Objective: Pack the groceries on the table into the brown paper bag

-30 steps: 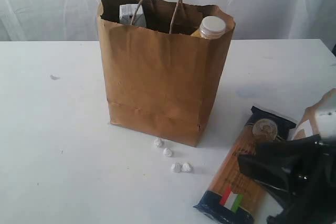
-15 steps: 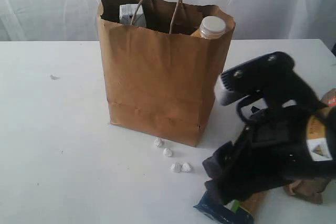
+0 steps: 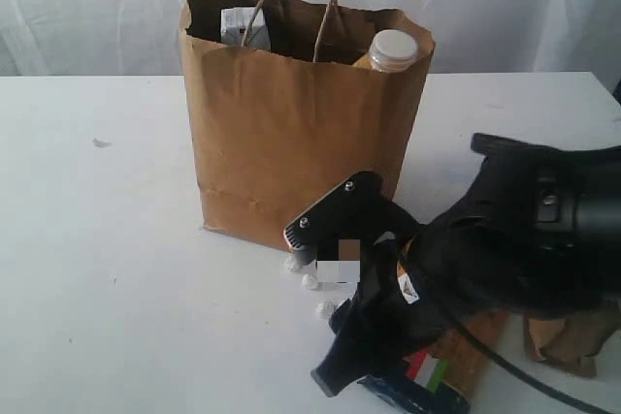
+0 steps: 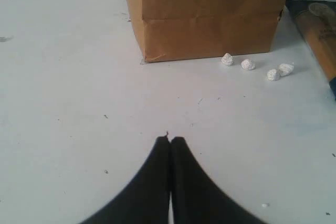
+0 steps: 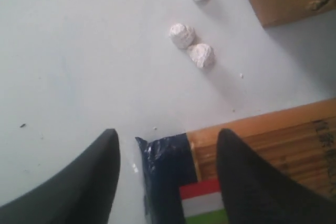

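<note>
Dark-blue spaghetti pack [image 5: 283, 140] lies flat, its end between spread right fingers [image 5: 84, 182].

From my left wrist view I count four white pebble-like bits [image 4: 248, 64] in a loose row. The last two lie just beside each other and the rest sit a little apart. My right wrist view catches three of them, two nestled close. In the exterior view a pale, softly folded curtain [image 3: 97, 7] hangs behind everything. A small dark smudge [image 3: 101, 143] sits well apart from the bits.
</note>
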### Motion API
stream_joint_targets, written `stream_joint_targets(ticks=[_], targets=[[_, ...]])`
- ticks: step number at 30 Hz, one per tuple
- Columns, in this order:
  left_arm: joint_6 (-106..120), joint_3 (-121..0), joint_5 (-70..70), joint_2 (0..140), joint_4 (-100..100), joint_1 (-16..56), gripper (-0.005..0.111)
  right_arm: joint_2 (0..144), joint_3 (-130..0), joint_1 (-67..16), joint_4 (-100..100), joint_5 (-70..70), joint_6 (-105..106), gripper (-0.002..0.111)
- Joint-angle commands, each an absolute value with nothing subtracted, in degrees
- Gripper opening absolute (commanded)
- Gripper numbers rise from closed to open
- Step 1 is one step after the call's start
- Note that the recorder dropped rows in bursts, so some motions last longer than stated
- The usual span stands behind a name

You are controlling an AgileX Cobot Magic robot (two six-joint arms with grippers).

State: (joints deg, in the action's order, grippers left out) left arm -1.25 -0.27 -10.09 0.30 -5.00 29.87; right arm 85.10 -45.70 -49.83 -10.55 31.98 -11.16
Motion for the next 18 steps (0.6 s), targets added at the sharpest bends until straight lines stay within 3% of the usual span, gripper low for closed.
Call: stream_joint_targets(ticks=[1,18], targets=[[-1.2,0.0,-10.0,0.0,-5.4,29.8,0.000,88.8,-46.2,-46.9,-11.4,28.1,-10.7,0.040],[-1.2,0.0,-10.0,0.0,-5.4,29.8,0.000,97.3,-49.3,-44.0,-11.3,23.0,-10.7,0.038]])
